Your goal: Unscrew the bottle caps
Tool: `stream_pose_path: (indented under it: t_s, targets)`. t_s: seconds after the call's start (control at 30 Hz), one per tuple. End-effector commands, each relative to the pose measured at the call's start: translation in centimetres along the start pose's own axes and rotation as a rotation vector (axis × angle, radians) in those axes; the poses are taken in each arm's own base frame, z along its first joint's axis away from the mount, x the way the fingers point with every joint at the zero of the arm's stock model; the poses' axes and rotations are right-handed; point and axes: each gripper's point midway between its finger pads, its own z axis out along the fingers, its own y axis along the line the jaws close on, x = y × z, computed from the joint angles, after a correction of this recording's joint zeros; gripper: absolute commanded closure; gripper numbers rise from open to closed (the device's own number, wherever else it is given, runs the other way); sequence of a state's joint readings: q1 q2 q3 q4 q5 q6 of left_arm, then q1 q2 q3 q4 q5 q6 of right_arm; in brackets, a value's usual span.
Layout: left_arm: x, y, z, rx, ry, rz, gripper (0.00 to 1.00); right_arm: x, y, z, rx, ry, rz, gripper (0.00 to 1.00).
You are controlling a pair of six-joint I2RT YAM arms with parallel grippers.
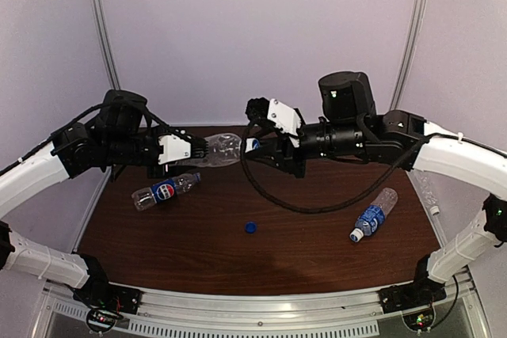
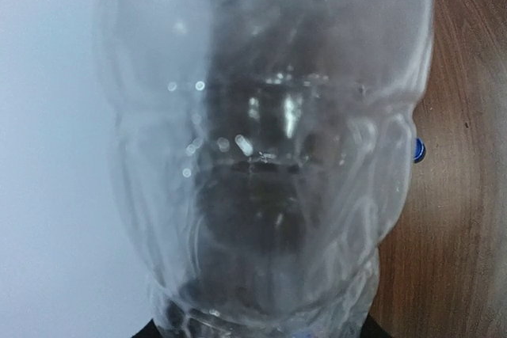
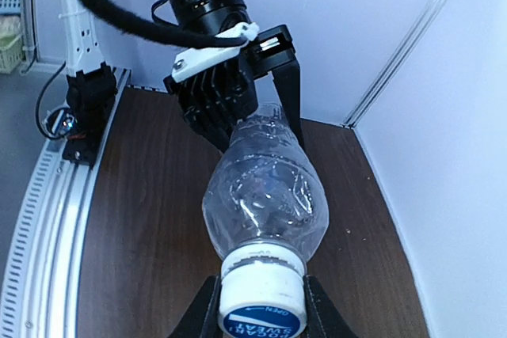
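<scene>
An unlabelled clear bottle (image 1: 222,150) is held level in the air between both arms. My left gripper (image 1: 200,149) is shut on its base end; in the right wrist view its dark fingers (image 3: 287,89) clamp the far end of the bottle (image 3: 265,187). My right gripper (image 1: 255,146) is shut on the bottle's white cap (image 3: 263,286), which has a blue printed top, with one finger on each side (image 3: 202,314). The bottle (image 2: 269,156) fills the left wrist view. A loose dark blue cap (image 1: 250,227) lies on the table; it also shows in the left wrist view (image 2: 418,150).
A Pepsi-labelled bottle (image 1: 165,190) lies on the brown table (image 1: 301,251) at the left, uncapped. A blue-labelled bottle (image 1: 372,217) with a white cap lies at the right. Another clear bottle (image 1: 428,193) lies along the table's right edge. White walls enclose the back and sides.
</scene>
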State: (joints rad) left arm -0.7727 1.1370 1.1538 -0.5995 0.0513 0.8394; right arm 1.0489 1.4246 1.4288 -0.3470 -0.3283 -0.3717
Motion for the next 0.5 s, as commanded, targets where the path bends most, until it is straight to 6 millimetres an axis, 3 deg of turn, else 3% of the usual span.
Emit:
stream_pose_path:
  t_s: [0.0, 0.1, 0.47]
  targets:
    - [-0.28, 1.23, -0.23, -0.045, -0.014, -0.023, 0.7, 0.73, 0.82, -1.59, -0.037, 0.068, -0.611, 1.0]
    - [-0.38, 1.33, -0.19, -0.045, -0.016, -0.023, 0.7, 1.31, 0.18, -1.31, -0.006, 0.135, -0.772, 1.0]
    - [-0.3, 1.28, -0.27, -0.047, -0.014, -0.021, 0.7, 1.33, -0.15, -1.78, 0.188, 0.187, -1.064, 1.0]
